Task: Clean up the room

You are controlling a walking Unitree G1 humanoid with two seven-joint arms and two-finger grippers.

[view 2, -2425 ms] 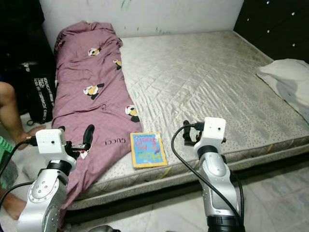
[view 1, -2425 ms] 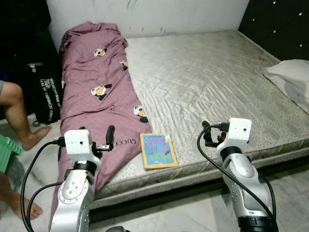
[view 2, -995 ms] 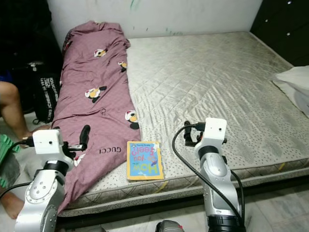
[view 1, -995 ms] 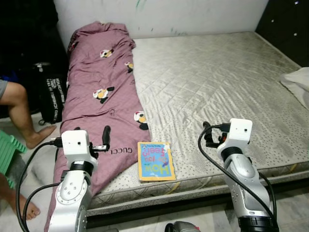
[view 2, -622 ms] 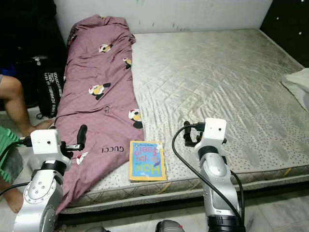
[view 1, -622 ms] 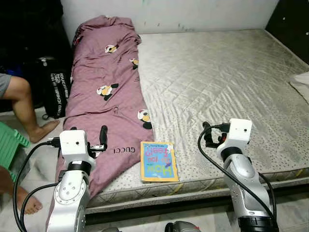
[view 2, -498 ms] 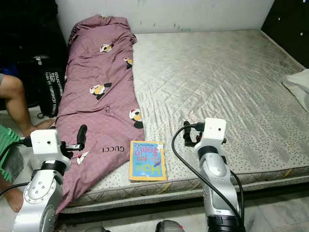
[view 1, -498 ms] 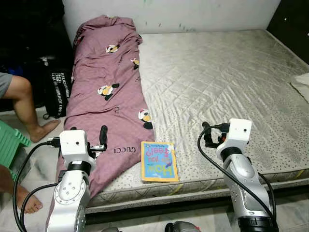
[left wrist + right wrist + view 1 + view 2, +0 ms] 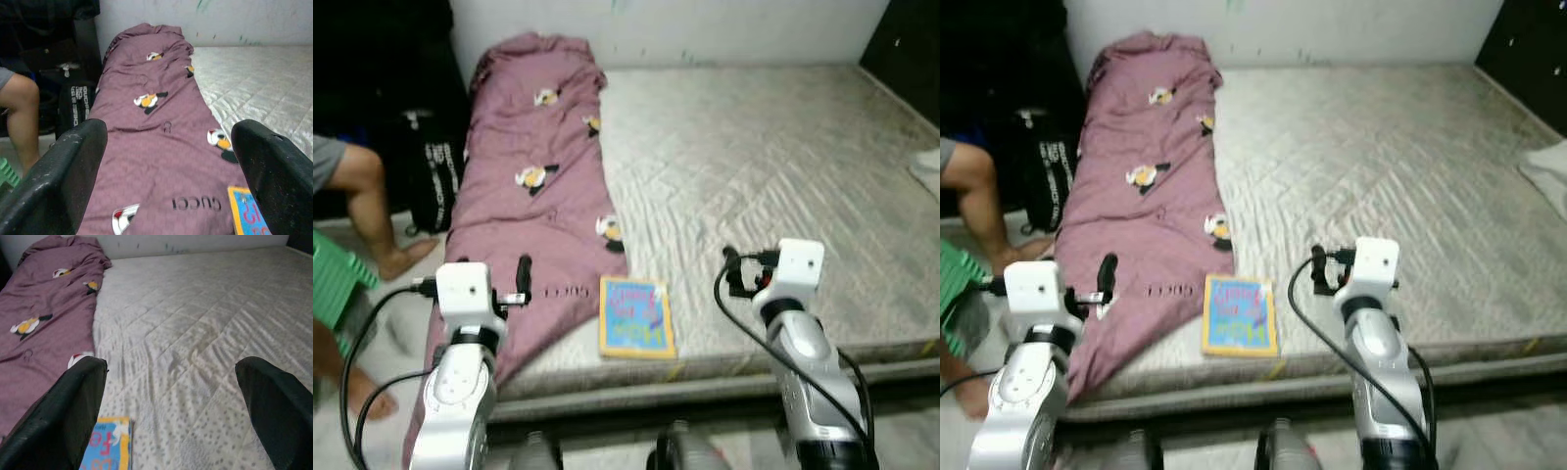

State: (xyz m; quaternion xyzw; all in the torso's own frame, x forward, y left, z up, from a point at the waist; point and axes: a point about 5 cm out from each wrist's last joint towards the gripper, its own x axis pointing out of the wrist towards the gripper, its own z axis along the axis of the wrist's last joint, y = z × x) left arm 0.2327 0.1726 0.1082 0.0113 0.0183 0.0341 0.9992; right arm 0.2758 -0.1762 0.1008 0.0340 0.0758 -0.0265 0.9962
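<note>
A long purple blanket with cartoon prints lies along the left side of the bare grey mattress, its near end hanging over the bed edge. A colourful children's book lies flat near the front edge, beside the blanket. My left gripper hovers over the blanket's near end, open and holding nothing; in the left wrist view its fingers stand wide apart. My right gripper hovers over the mattress right of the book, also open and holding nothing, with the book low between its fingers.
A person's bare leg and a green stool are at the left, next to a black bag on the floor. A white pillow shows at the right edge. A dark headboard stands at the back right.
The whole picture has shifted a little and is now blurred, so the camera has moved. The blanket, the book and both grippers keep their places relative to each other.
</note>
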